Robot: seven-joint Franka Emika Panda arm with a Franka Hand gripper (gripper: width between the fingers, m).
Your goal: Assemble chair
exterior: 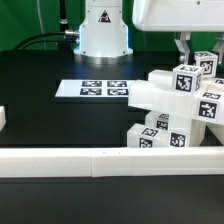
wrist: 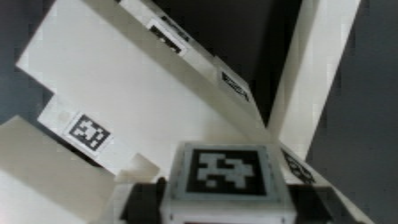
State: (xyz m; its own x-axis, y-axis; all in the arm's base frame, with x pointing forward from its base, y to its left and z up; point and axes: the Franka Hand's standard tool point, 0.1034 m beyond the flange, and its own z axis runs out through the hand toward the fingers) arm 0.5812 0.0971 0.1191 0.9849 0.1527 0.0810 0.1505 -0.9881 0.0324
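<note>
Desk (exterior: pixel 40 90): black surface carrying all the parts.
Rail (exterior: pixel 90 160): long low white bar along the near edge of the desk.
Chair (exterior: pixel 165 115): cluster of glossy white tagged blocks on the exterior view's right, just behind the rail, directly under the pincer.
Marker board (exterior: pixel 100 89): flat white sheet with tags, lying near the arm's base, apart from the chair.
Post (exterior: pixel 193 78): topmost tagged block of the chair, between the fingers.
Pincer (exterior: pixel 197 58): fingers straddle the post from above; whether they clamp it, I cannot tell.
</note>
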